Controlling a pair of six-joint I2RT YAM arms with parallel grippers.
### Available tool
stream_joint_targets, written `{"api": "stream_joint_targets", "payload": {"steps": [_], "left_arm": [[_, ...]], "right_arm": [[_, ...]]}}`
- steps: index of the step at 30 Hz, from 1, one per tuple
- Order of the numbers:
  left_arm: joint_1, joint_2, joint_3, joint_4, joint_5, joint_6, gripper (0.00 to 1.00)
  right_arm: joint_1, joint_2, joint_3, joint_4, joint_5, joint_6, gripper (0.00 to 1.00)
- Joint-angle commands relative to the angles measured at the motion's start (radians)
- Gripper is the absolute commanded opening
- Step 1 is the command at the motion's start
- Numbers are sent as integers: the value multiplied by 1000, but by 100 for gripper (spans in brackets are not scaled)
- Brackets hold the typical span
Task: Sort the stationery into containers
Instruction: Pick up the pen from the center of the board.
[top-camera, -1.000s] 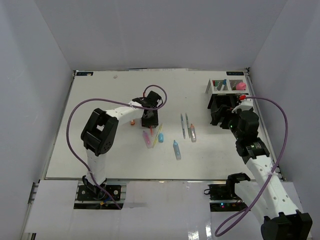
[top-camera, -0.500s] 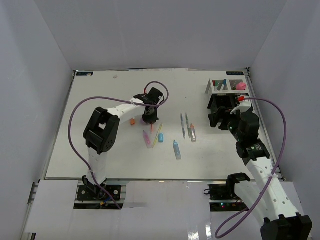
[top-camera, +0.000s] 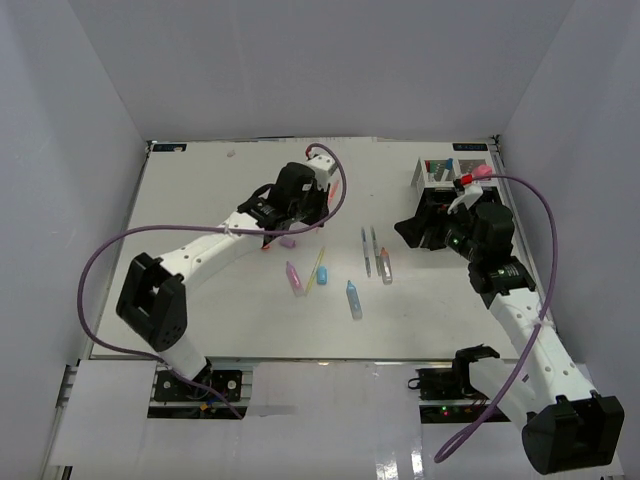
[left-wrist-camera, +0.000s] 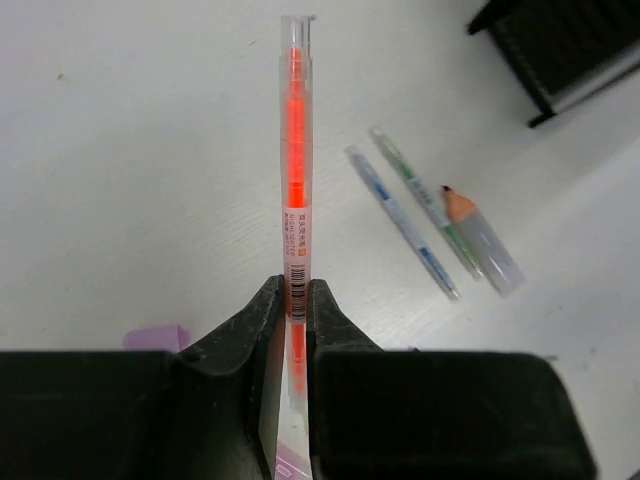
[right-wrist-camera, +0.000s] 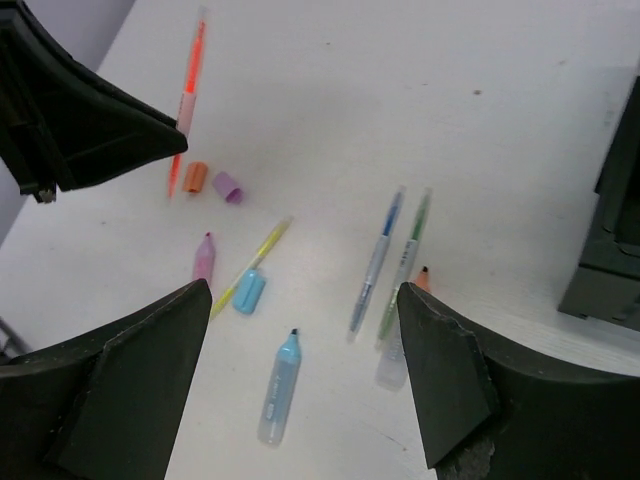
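Note:
My left gripper (left-wrist-camera: 292, 290) is shut on a thin orange-red pen (left-wrist-camera: 296, 150) that sticks out ahead of the fingers, held above the table. From above, this gripper (top-camera: 312, 200) hangs near the table's middle. My right gripper (right-wrist-camera: 302, 290) is open and holds nothing, hovering over loose stationery: a blue marker (right-wrist-camera: 277, 390), a pink marker (right-wrist-camera: 204, 258), a yellow pen (right-wrist-camera: 262, 250), a blue pen (right-wrist-camera: 376, 262) and a green pen (right-wrist-camera: 404, 260). The black organizer (top-camera: 438, 212) and the white mesh compartments (top-camera: 440, 172) stand at the far right, partly behind the right arm.
An orange piece (right-wrist-camera: 195, 177) and a purple piece (right-wrist-camera: 228, 187) lie below the held pen. A clear marker with an orange tip (top-camera: 386, 268) lies beside the green pen. A pink-capped bottle (top-camera: 483, 172) sits in the mesh section. White walls enclose the table.
The left gripper closed on the orange-red pen and lifted it off the table while that arm stretched out. The right gripper swung left, away from the organizer, still open.

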Motion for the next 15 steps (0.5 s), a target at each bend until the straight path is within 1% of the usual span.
{"api": "stream_joint_targets", "payload": {"steps": [1,2,3,6,10,15], "left_arm": [[-40,-125,-86,152,144,172,17],[-44,-145,-106,165,179,176,18],[-52,-182,-140,183,190,230,18],[-81,-236,-189,202,215,277,18],[-89,-270,-224,216,243,325,19],[-109,-294,-255,226,258,363,20]], "right_arm": [[13,69,104,67,-164,52,82],[19,108,123,59,-182,54,82],[23,122,152,53,-190,54,82],[46,162,195,67,-217,72,82],[91,234,261,105,-253,101,82],[157,297,314,119,-236,113,81]]}}
